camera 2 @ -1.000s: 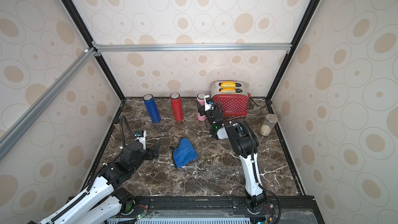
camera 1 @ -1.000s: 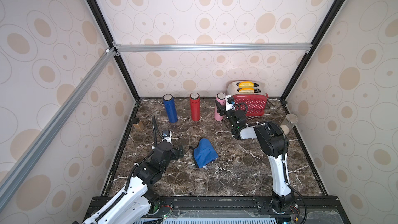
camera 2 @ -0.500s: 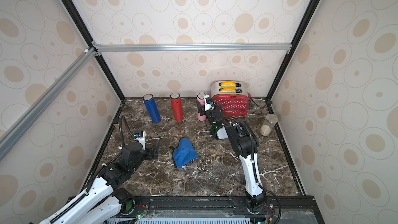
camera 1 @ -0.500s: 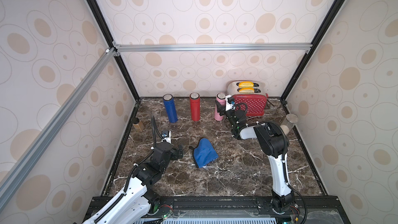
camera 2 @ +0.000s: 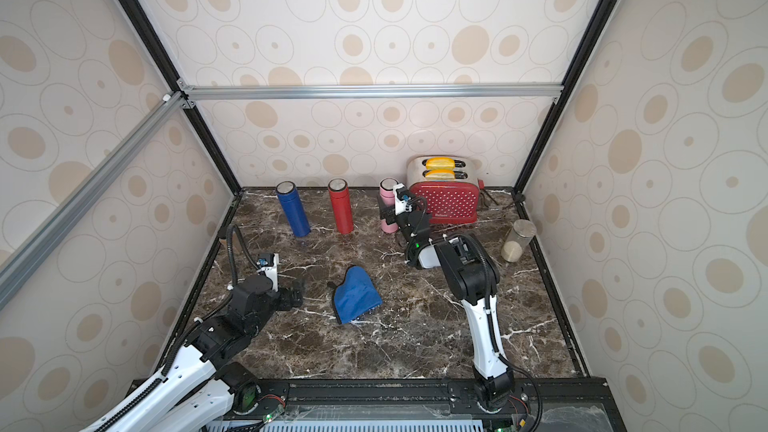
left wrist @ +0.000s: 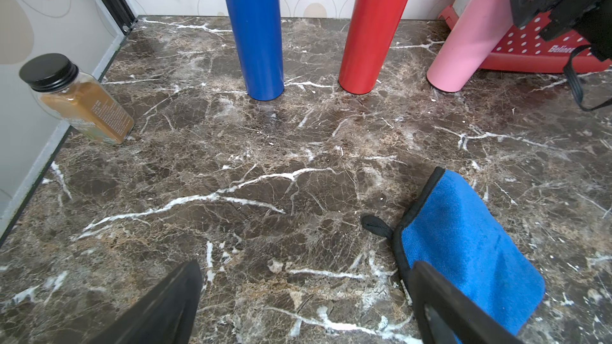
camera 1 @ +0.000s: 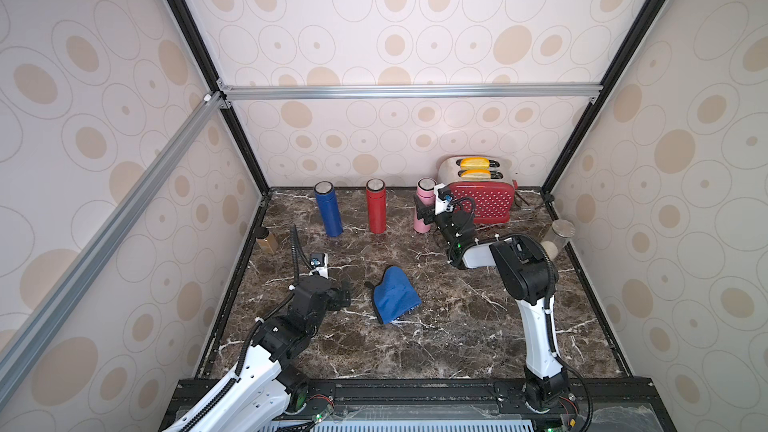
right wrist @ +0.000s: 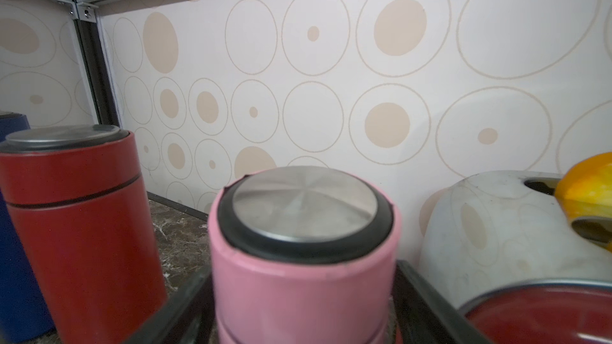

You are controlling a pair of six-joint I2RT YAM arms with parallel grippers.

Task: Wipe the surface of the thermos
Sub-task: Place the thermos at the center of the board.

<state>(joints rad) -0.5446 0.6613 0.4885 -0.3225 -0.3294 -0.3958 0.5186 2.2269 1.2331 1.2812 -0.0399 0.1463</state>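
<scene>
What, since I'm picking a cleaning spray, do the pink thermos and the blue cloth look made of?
Pink thermos: probably metal under a matte pink coating, smooth and low-gloss; its lid disc looks like brushed steel in a black ring. Blue cloth: soft microfibre-like fabric, fuzzy nap, black stitched edging.

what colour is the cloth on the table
Blue cloth with black edging, clearest in the left wrist view.

Pink thermos [right wrist: 298,292], blue cloth [camera 1: 395,301], brown marbled tabletop [camera 1: 457,326].

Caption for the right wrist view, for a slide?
Right gripper straddles the upright pink thermos, red thermos and toaster flanking.
</scene>
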